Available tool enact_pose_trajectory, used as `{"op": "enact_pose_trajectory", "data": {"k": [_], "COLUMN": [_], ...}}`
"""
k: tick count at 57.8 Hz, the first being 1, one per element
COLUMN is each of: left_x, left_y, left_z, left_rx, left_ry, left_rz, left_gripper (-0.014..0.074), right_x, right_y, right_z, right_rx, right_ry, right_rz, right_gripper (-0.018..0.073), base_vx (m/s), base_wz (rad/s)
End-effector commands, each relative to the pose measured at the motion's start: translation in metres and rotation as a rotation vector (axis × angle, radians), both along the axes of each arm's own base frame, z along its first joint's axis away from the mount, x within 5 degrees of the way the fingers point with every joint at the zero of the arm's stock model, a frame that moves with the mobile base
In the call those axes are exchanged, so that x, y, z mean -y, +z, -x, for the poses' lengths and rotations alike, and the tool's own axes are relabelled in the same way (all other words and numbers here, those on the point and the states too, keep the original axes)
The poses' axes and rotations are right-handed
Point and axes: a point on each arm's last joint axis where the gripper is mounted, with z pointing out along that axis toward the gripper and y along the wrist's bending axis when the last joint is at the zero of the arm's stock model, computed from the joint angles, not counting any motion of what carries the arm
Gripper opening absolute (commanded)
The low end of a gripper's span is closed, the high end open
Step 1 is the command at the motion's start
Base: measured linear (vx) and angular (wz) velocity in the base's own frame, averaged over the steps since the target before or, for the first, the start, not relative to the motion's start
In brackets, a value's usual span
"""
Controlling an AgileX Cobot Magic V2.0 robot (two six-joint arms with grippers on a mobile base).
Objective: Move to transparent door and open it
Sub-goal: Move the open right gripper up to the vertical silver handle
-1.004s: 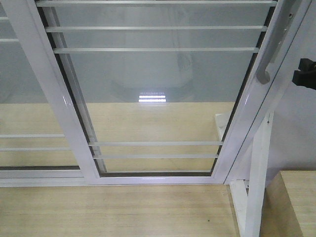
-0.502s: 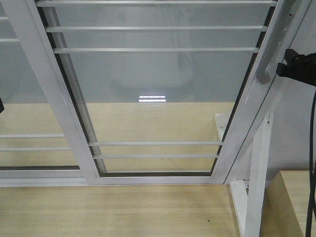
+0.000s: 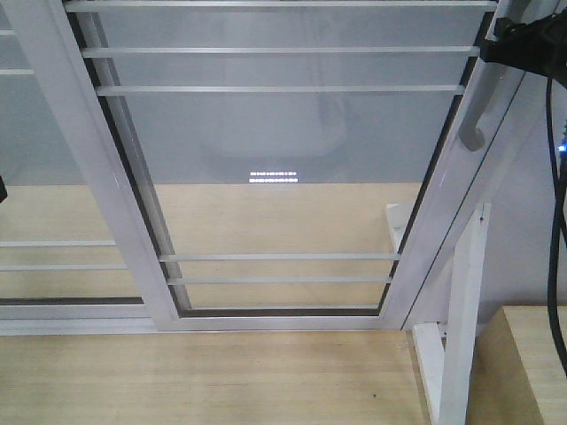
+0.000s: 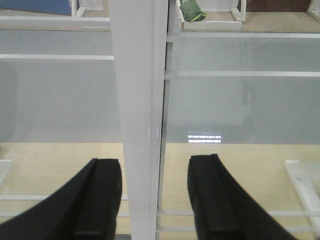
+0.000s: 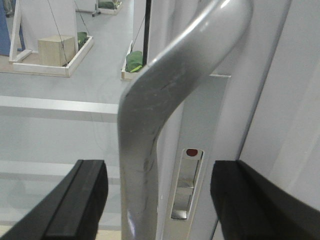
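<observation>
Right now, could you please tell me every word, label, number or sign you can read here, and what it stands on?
None: no readable text in any view.
The bright dotted rows on the transparent door are a light's reflection, not lettering.
The red mark in the latch slot beside the handle bears no characters.

- Glass panels: two, namely the door (image 3: 283, 159) at centre and the neighbour panel (image 3: 27, 133) at left.
- Handle (image 5: 145, 130): one.
- Bars (image 3: 279, 50) across the door: five in view, three upper and two lower.
- Grippers: two, namely the left gripper (image 4: 154, 167) and the right gripper (image 5: 159, 172).
</observation>
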Motion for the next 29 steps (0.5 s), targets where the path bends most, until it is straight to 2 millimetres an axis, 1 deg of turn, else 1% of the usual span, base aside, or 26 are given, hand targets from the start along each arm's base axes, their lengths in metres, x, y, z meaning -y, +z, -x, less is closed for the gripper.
{"op": "enact_pose_trajectory", "data": {"k": [1, 15, 22, 29], "left_x": [0.001, 0.001, 0.001, 0.001], "left_y": [0.019, 0.019, 0.019, 0.019], "left_z": [-0.003, -0.003, -0.003, -0.003], "left_rx": [0.119, 0.119, 0.119, 0.117], "left_ry": [-0.003, -0.003, -0.003, -0.003], "left_rz": [0.007, 0.007, 0.007, 0.007], "left_gripper": [0.0444, 0.0444, 0.0444, 0.0444], "right_x": [-0.002, -0.002, -0.002, -0.002], "right_y": [0.028, 0.007, 0.001, 0.002], "right_z": [-0.005, -0.018, -0.021, -0.021], "right_rx": [0.127, 0.094, 0.091, 0.092], "right_ry": [0.016, 0.018, 0.020, 0.020], "right_rz": [0.002, -0.021, -0.022, -0.022], "right_gripper": [0.0508, 0.0496, 0.0437, 0.0346], "base_vx": [0.00, 0.00, 0.00, 0.00], "base_wz": [0.00, 0.00, 0.00, 0.00]}}
